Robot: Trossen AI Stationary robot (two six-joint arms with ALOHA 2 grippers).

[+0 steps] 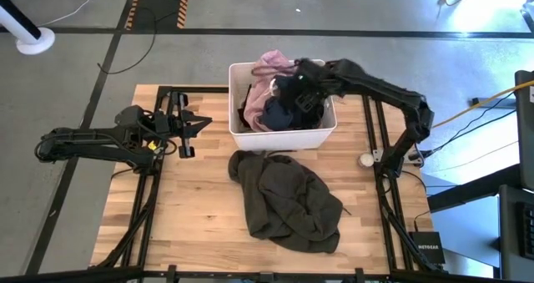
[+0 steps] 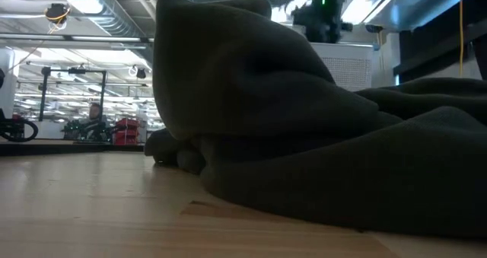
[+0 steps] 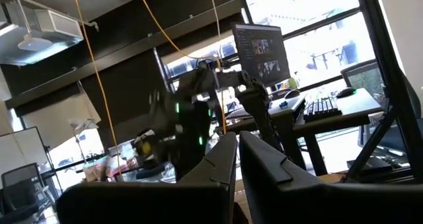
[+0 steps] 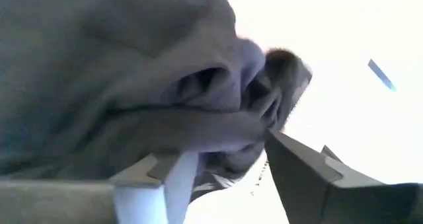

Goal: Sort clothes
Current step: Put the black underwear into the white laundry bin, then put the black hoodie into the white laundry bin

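Note:
A white bin [image 1: 242, 138] stands at the table's far middle. It holds a light pink garment [image 1: 271, 66], a black one [image 1: 249, 108] and a navy one [image 1: 279, 112]. My right gripper [image 1: 299, 91] reaches down over the bin, open, its fingers in the navy cloth [image 4: 132, 72]. A large olive-brown garment [image 1: 288, 201] lies spread on the table in front of the bin and fills the low view [image 2: 319, 136]. My left gripper [image 1: 196, 126] waits shut above the table's left side, pointing toward the bin. My right gripper comes at the navy garment slanting down from the table's right. A fold of the cloth [image 4: 218, 135] lies across the gap between the spread fingers and rests against one fingertip [image 4: 155, 164]. Nothing is pinched. The garment lies in the bin.
Black frame rails [image 1: 150, 199] run along the table's left and right sides. A small round white object [image 1: 366, 159] sits by the right arm's base. Bare wood lies left of the olive garment [image 1: 183, 208] and at the near right.

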